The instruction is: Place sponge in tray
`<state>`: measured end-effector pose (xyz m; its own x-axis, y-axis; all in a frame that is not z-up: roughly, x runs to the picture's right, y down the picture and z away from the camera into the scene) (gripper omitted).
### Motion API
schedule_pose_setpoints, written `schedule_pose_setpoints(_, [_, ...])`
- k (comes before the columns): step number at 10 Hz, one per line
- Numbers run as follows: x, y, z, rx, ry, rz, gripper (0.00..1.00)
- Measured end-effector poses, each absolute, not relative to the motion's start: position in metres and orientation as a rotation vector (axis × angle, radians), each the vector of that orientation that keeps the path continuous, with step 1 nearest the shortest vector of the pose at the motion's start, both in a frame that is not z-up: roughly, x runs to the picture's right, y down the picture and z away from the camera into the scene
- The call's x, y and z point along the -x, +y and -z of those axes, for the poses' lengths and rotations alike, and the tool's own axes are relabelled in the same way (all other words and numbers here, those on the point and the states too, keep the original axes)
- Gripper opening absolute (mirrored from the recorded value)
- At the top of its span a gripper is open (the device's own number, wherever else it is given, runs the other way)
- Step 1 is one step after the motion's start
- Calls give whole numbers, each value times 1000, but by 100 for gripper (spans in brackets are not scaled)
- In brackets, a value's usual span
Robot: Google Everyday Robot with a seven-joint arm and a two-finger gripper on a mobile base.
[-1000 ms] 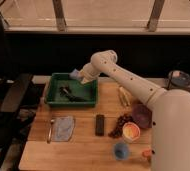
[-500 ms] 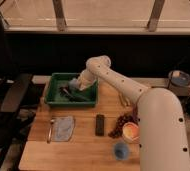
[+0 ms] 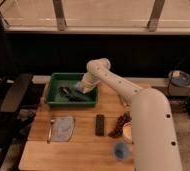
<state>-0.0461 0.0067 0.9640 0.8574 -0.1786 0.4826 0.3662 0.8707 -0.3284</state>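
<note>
The green tray [image 3: 54, 97] stands at the back left of the wooden table. My gripper [image 3: 81, 88] is low inside the tray, near its right side, with the white arm coming in from the right. A small light-blue patch, the sponge [image 3: 78, 85], shows at the gripper's tip, just above the tray floor. I cannot tell whether the gripper still holds it. Dark objects [image 3: 68, 93] lie on the tray floor to the left of the gripper.
On the table in front of the tray lie a blue-grey cloth [image 3: 63, 128] with a utensil [image 3: 50, 131] beside it, a black flat object [image 3: 100, 125], a dark cluster [image 3: 119, 125], a pale bowl [image 3: 127, 132] and a blue cup [image 3: 120, 150]. A dark chair [image 3: 13, 95] stands to the left.
The gripper has moved almost straight down, from over the tray to low inside the tray. The things on the table have not moved.
</note>
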Motion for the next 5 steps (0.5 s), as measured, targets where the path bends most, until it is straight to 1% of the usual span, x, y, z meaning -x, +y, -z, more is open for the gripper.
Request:
schedule_pose_setpoints(1, [44,8,-963,427,-466,286,80])
schedule_pose_setpoints(5, [44,7,-962,422,-473,286,80])
